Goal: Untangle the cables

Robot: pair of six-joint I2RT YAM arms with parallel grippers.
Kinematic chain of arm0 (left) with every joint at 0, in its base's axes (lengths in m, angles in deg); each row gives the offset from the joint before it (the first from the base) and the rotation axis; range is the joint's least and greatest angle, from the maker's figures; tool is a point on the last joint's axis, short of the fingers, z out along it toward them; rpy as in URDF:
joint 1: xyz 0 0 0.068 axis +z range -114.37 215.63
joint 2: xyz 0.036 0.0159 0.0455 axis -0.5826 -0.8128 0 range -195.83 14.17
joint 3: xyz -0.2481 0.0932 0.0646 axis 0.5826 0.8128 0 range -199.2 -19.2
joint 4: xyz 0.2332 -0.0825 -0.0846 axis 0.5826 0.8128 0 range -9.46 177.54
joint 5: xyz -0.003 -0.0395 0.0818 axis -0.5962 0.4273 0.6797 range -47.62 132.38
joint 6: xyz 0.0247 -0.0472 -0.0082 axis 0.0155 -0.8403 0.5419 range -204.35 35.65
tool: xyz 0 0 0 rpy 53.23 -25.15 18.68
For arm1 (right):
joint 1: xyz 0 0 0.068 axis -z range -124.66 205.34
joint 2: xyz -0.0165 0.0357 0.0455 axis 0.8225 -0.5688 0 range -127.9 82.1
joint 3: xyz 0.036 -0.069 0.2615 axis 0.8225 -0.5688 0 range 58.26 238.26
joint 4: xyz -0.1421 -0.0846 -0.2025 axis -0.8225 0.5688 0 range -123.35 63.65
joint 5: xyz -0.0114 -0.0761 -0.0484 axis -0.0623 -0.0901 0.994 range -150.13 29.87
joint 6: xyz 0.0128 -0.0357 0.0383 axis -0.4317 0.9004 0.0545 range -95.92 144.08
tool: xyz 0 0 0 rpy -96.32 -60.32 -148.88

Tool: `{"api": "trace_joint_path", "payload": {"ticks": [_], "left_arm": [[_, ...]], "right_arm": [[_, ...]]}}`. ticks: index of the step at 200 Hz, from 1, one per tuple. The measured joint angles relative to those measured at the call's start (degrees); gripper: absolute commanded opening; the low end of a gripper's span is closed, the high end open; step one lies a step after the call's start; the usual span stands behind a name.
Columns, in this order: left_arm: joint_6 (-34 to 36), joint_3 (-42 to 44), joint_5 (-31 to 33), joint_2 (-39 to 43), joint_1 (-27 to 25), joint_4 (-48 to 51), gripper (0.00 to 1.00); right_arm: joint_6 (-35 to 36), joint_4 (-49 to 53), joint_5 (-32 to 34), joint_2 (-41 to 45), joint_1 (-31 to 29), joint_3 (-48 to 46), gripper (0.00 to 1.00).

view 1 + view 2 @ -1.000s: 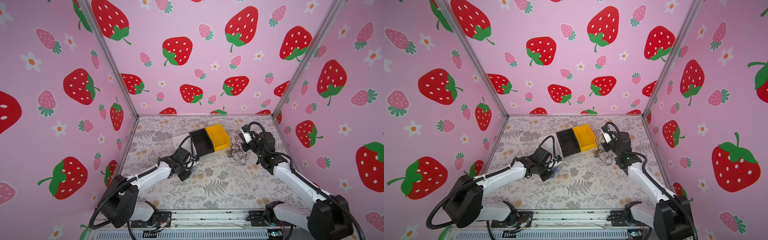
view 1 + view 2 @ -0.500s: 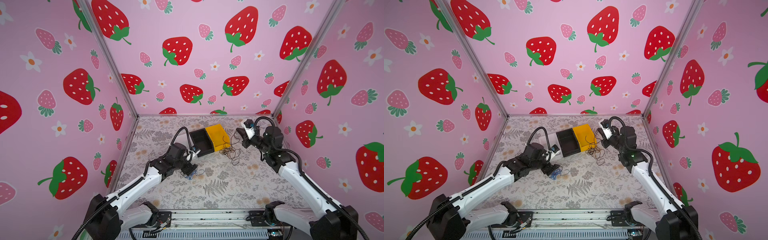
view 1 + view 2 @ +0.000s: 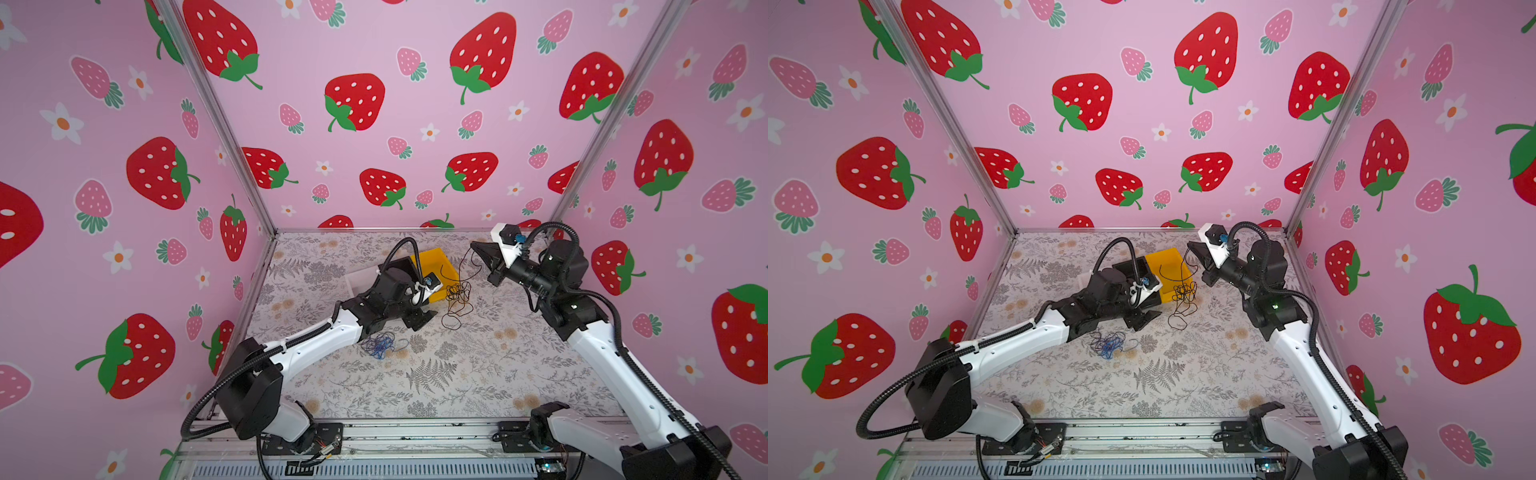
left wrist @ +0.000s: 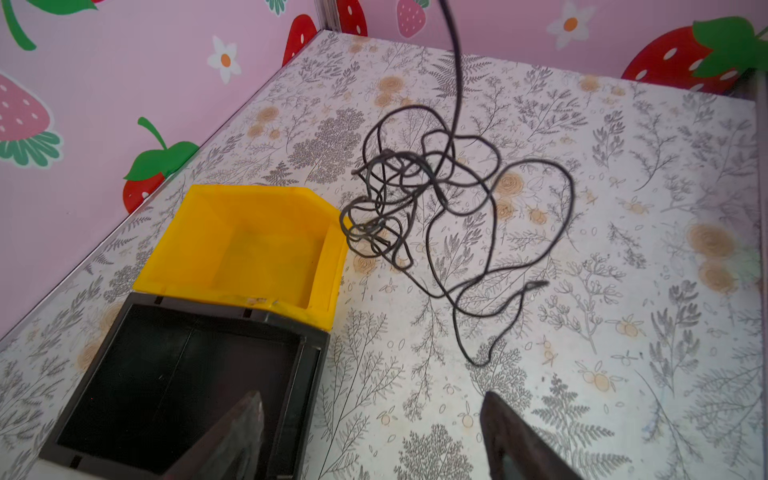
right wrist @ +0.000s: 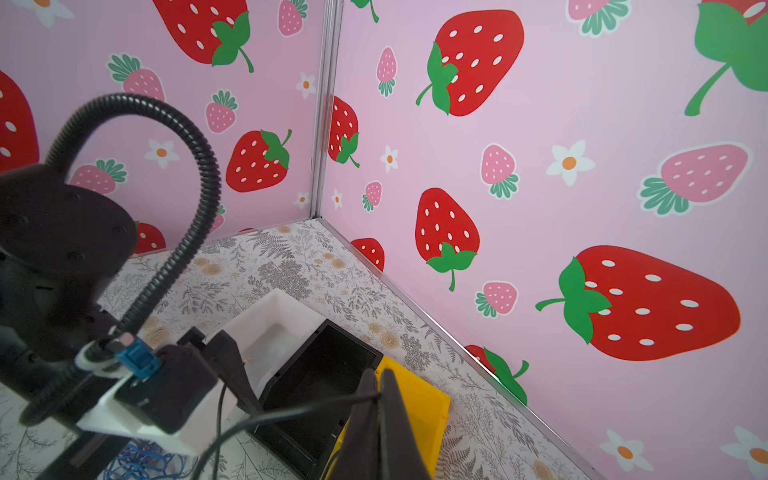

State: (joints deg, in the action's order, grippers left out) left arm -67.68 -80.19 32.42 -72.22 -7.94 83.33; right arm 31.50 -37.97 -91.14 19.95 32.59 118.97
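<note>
The black cable (image 3: pixel 456 292) is a loose tangle with one strand rising upward. The blue and purple cables (image 3: pixel 380 345) lie curled together on the tabletop (image 3: pixel 478 374), apart from it.

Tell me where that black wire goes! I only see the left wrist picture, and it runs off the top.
Observer: The black wire climbs to the right gripper, whose fingers are shut on it above the table.
Operator: Any wires I can't see?
Observer: A blue and purple bundle lies on the table beside the left arm, apart from the black wire.
Operator: More boxes?
Observer: A white box sits beside the black box, across from the yellow box.
</note>
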Motion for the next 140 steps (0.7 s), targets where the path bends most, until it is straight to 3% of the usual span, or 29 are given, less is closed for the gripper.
{"api": "trace_joint_path", "payload": {"ticks": [89,140], "left_arm": [[-4.22,-1.75,-4.35,-7.23,-6.34,-9.03,0.84],[-4.48,-1.66,6.75,-8.35,-6.58,-14.40,0.75]], "right_arm": [[-5.64,0.39,0.15,-0.74,-1.68,2.89,0.00],[-5.88,0.63,-0.24,-0.74,-1.90,2.89,0.00]]}}
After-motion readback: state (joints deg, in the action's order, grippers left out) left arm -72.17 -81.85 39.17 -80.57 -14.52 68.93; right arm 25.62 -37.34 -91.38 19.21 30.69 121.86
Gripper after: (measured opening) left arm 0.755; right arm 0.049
